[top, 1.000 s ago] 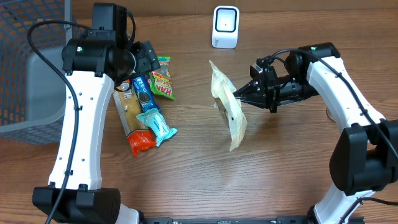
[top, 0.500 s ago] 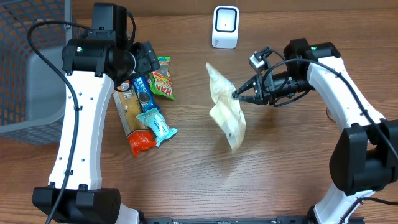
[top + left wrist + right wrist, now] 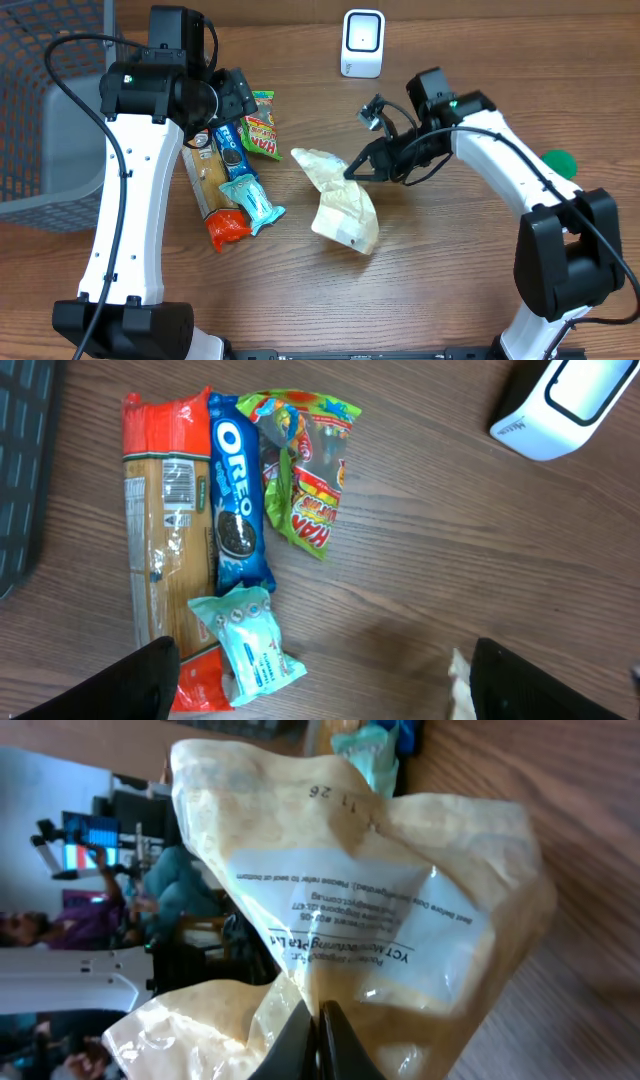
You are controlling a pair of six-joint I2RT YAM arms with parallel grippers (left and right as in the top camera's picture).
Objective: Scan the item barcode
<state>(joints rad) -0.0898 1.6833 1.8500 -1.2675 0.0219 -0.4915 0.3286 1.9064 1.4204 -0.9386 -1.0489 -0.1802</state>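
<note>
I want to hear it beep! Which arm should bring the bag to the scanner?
Right. The right tool is shut on the pale bag, near the white scanner. The left tool is open and empty.

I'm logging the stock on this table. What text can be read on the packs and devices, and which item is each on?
"OREO": blue biscuit pack.
"HAR", the rest lost in creases: green sweets bag.
"11 26", seemingly a stamped code, upside down: pale pouch.
Too small or blurred to read: the pouch's white label print, the pasta packet label, the teal packet, the scanner logo.
</note>
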